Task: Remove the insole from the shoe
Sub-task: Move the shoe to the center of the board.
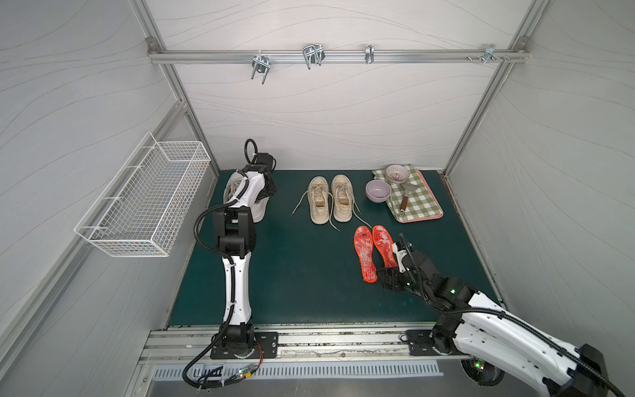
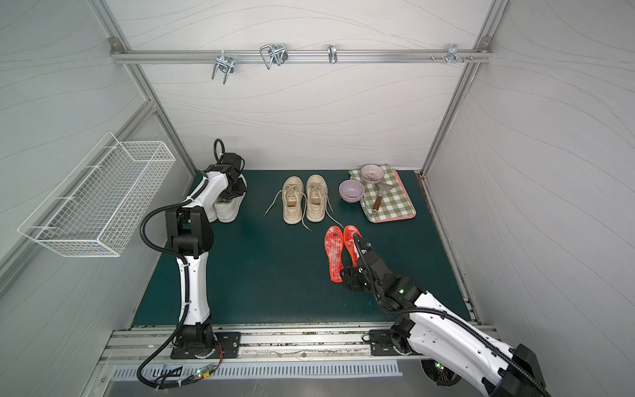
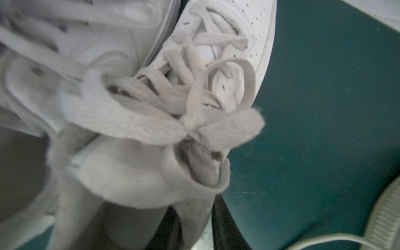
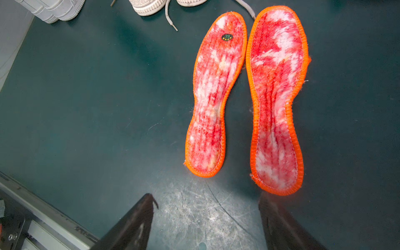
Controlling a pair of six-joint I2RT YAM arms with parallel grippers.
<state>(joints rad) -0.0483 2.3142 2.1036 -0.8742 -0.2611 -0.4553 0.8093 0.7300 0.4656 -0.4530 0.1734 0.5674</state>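
The left pincer (image 2: 237, 190) is down over the pair of white sneakers (image 2: 226, 211) at the far left corner of the green tabletop (image 1: 302, 275). In the left wrist view its dark fingers (image 3: 227, 227) stand close together with a grey-white flap (image 3: 194, 205) between them. The picture is blurred there, so I cannot tell whether the pincer is clamped on that flap, which is part of the shoe, not an insole. Just beyond it lie the loose grey laces (image 3: 194, 97) and the perforated toe of one white sneaker (image 3: 249, 32).

The right pincer (image 4: 207, 207) is released, its jaws standing wide apart and empty, low over scuffed tabletop. One fingertip (image 4: 270, 207) sits just beside the heel end of the nearer orange-rimmed insole (image 4: 277, 97). The second insole (image 4: 212, 97) lies alongside it, close but apart, with a small dark size label near its toe. Both lie flat on the tabletop, out of any shoe.

Behind the insoles, toes toward the back wall, stand two beige sneakers (image 1: 330, 201) side by side with laces trailing; one lace end reaches the insoles. To their right are a lilac bowl (image 1: 378, 190), a checked cloth (image 1: 422, 202) carrying a patterned bowl (image 1: 397, 173) and a spatula (image 1: 405, 201). A white wire basket (image 1: 144, 202) hangs on the left wall.
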